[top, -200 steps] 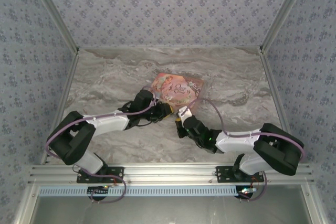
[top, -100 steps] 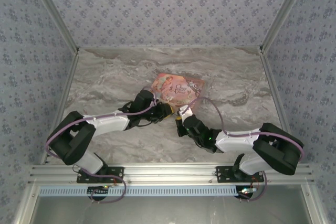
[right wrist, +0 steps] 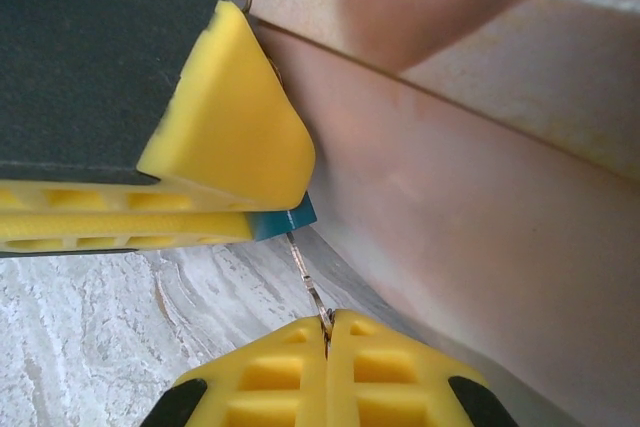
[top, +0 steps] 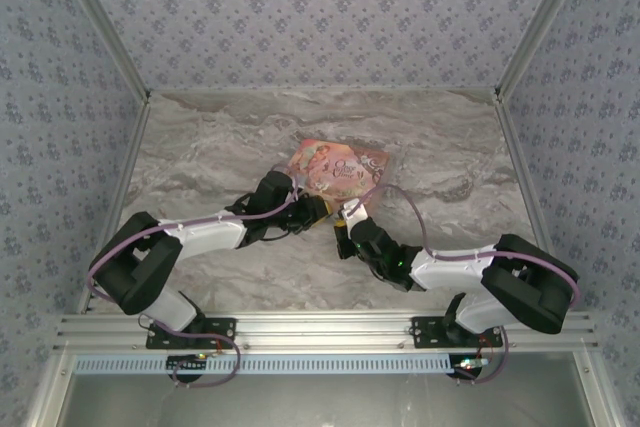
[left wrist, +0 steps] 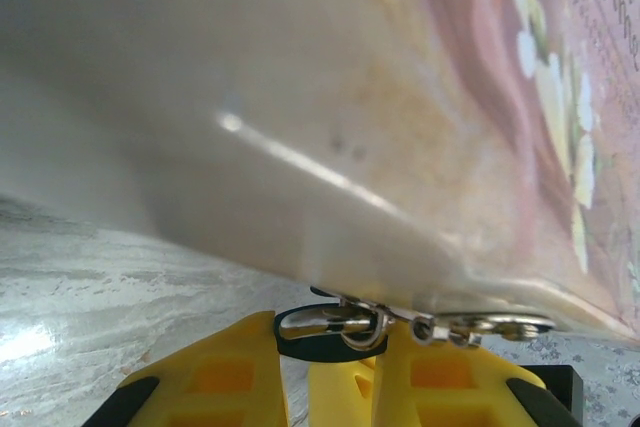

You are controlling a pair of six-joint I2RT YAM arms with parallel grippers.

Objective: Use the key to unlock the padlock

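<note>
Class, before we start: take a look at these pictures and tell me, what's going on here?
Two robot arms meet at the near side of the pink tin. The left gripper appears clamped on the tiny blue padlock, right against the tin's wall. The right gripper is shut on the thin metal key, whose tip reaches the padlock. Whether the lock has opened cannot be told.

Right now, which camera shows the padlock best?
Right wrist: the padlock shows a blue corner clamped in the left gripper. Left wrist gives metal loops, perhaps its shackle; from the top it's too small to tell.
</note>
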